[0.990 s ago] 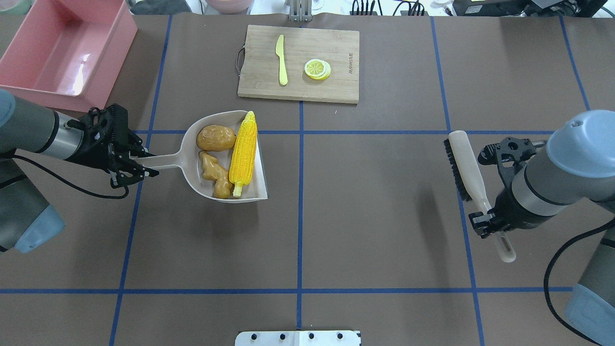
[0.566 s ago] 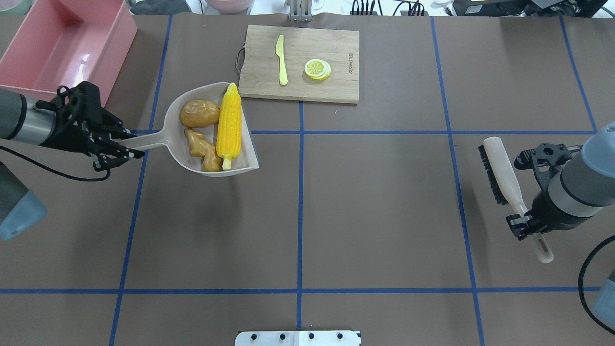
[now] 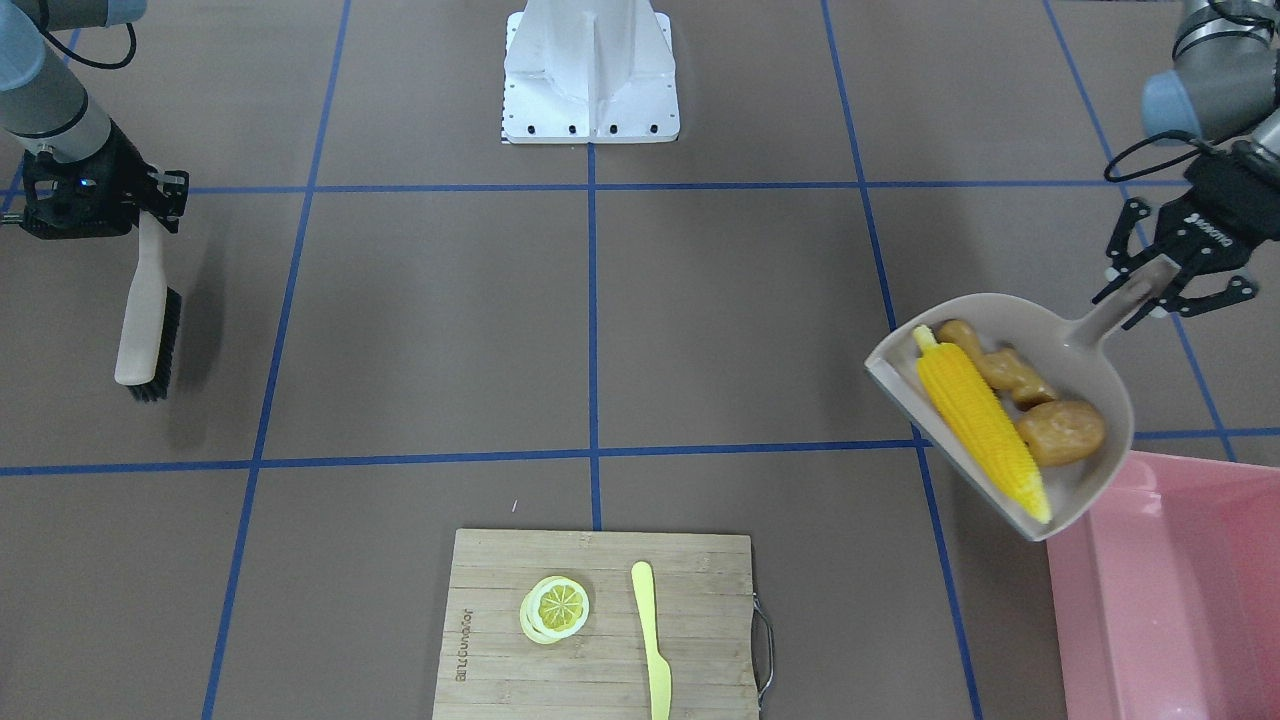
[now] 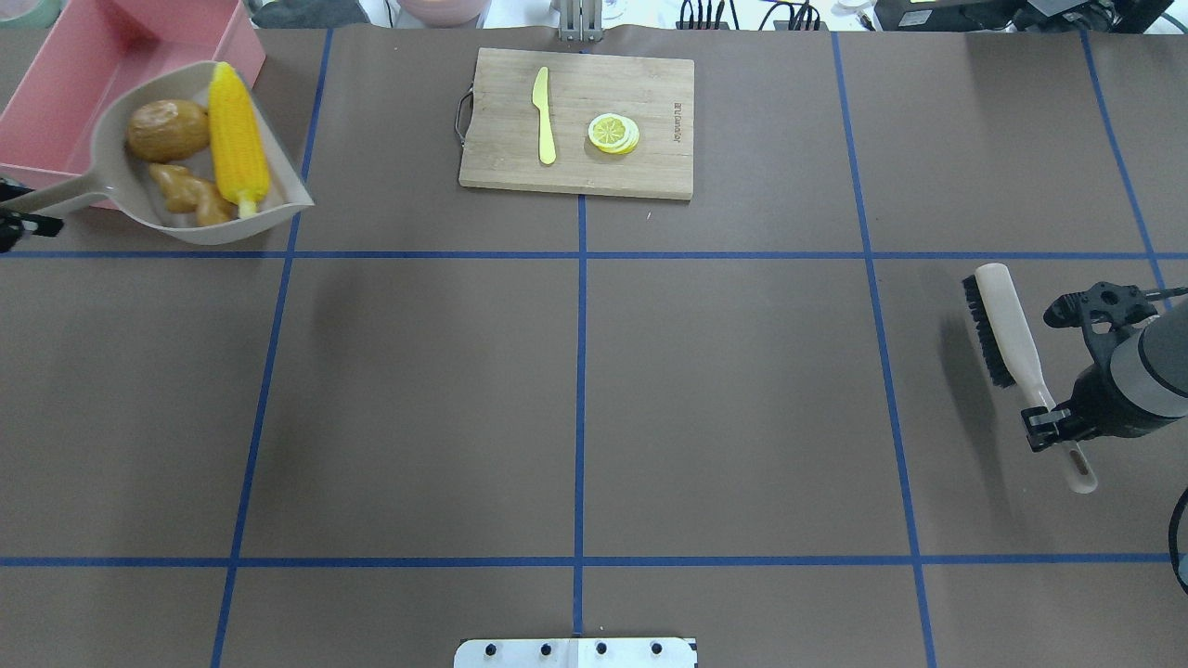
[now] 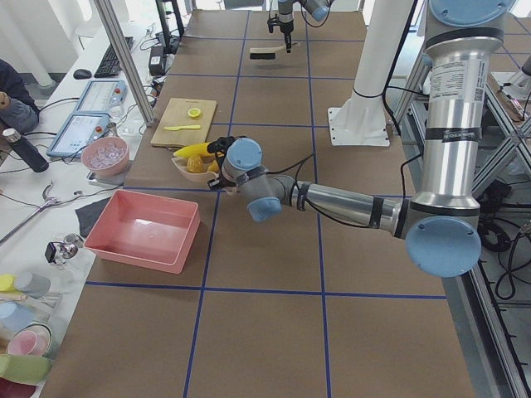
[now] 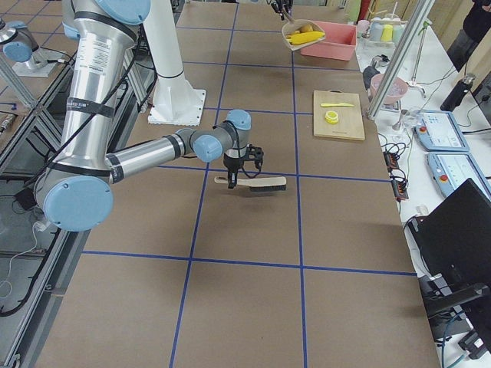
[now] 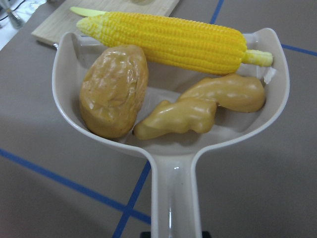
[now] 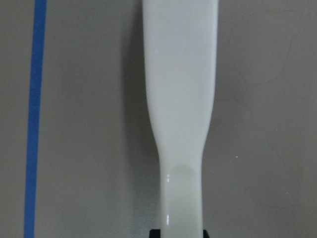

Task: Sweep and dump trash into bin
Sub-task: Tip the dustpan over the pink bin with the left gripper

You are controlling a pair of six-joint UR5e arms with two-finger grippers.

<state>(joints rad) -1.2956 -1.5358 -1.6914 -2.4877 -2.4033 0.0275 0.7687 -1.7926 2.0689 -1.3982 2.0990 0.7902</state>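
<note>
Sweeping looks done: the corn cob [image 3: 980, 428], ginger root [image 3: 998, 368] and potato lump [image 3: 1062, 430] lie in the dustpan [image 3: 1096, 358], which the left tool [image 3: 1150, 295], clamped on its handle, holds raised at the pink bin [image 3: 1160, 560]'s edge. Tipping remains. The right tool [image 3: 150, 210] grips the brush [image 3: 143, 330], well apart

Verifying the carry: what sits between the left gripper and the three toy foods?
Only the beige plastic dustpan's handle: the left gripper clamps its end, the toy foods lie in the scoop. Shown in the front-facing view.
</note>
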